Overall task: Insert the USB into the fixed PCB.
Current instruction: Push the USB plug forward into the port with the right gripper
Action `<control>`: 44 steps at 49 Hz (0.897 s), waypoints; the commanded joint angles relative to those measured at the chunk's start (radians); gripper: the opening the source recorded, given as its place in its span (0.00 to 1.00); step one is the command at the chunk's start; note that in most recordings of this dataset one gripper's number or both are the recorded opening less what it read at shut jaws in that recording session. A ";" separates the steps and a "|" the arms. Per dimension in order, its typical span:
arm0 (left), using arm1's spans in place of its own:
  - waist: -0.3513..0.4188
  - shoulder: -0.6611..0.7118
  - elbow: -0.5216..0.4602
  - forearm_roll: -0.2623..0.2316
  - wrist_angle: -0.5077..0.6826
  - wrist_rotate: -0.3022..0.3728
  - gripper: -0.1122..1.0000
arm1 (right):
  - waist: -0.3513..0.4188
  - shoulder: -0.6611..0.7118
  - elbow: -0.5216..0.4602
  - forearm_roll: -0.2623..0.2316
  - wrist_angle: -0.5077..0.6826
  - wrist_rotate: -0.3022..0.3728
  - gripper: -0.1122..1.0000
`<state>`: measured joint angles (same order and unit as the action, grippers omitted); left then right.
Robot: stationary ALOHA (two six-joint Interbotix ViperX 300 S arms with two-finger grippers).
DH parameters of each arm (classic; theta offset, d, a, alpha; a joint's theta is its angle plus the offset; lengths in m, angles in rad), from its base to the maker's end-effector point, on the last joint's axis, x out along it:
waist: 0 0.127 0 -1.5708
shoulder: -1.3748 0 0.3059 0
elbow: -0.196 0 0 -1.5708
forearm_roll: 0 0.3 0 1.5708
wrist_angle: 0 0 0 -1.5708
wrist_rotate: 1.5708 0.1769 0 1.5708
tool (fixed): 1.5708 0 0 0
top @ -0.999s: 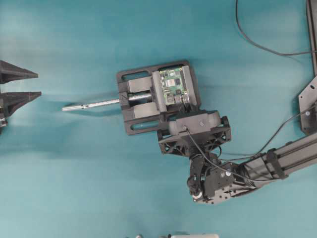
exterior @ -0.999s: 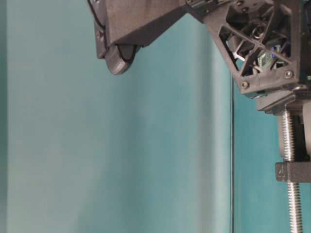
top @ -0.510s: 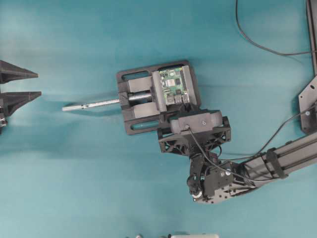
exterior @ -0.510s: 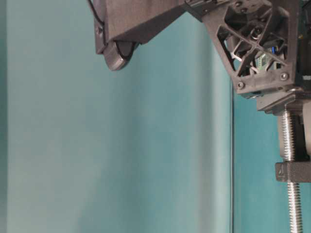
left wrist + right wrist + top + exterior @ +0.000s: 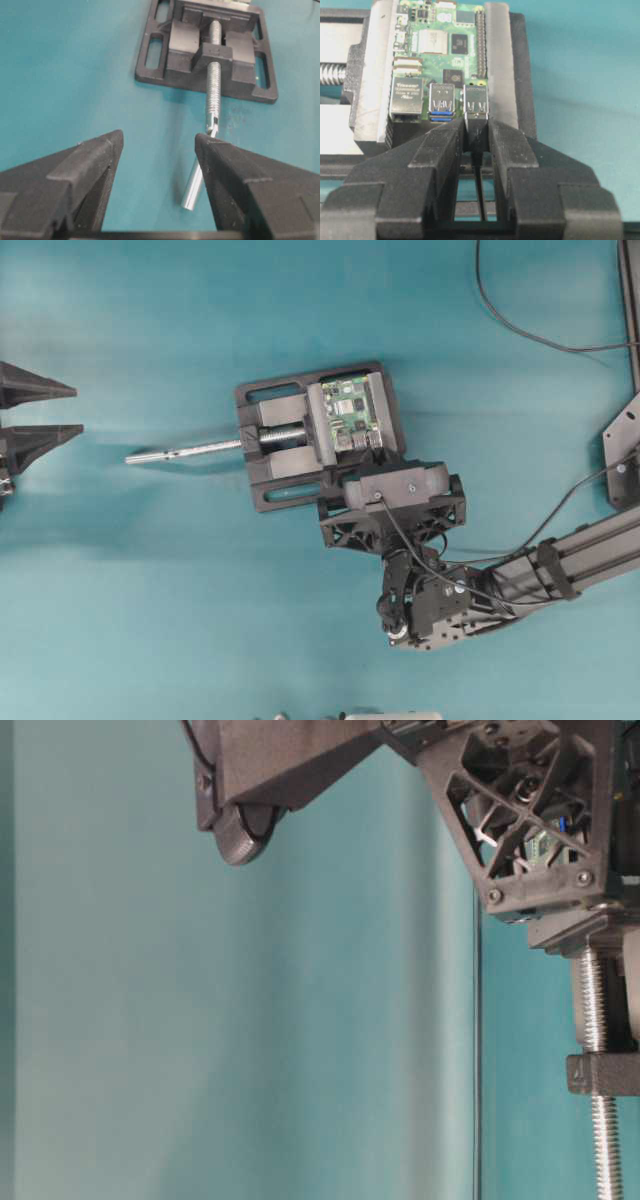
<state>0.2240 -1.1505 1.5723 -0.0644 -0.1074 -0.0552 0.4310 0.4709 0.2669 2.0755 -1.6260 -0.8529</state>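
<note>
The green fixed PCB [image 5: 350, 412] [image 5: 450, 45] is clamped in a black vise [image 5: 270, 455]. My right gripper [image 5: 372, 462] [image 5: 476, 135] is shut on the USB [image 5: 476, 131], a small black plug. Its front end meets the mouth of the right-hand silver port [image 5: 475, 102] on the board's near edge. I cannot tell how deep it sits. The plug's thin cable [image 5: 480, 190] runs back between the fingers. My left gripper [image 5: 75, 410] [image 5: 159, 137] stands open and empty at the far left, well away from the vise.
The vise's silver screw rod [image 5: 185, 451] [image 5: 212, 95] sticks out left toward my left gripper. A thin black cable [image 5: 500, 325] loops across the top right. The table-level view shows my right gripper's lattice frame [image 5: 530, 810] and the screw [image 5: 597, 1020].
My right gripper edged slightly toward the PCB with the plug, then held still. The left gripper has not moved.
</note>
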 commanded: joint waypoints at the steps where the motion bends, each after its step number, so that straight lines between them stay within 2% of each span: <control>1: 0.002 0.008 -0.012 0.000 -0.008 -0.009 0.78 | -0.038 -0.011 -0.008 -0.009 -0.014 0.003 0.27; 36: 0.002 0.008 -0.011 0.002 -0.006 -0.009 0.78 | -0.028 -0.009 -0.009 -0.009 -0.011 0.017 0.28; 39: 0.002 0.008 -0.012 0.002 -0.006 -0.009 0.78 | -0.029 -0.009 -0.009 -0.009 -0.011 0.017 0.33; 44: 0.002 0.008 -0.012 0.002 -0.008 -0.009 0.78 | -0.028 -0.009 -0.009 -0.009 -0.011 0.015 0.50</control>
<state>0.2240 -1.1505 1.5723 -0.0644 -0.1074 -0.0552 0.4218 0.4771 0.2669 2.0739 -1.6276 -0.8345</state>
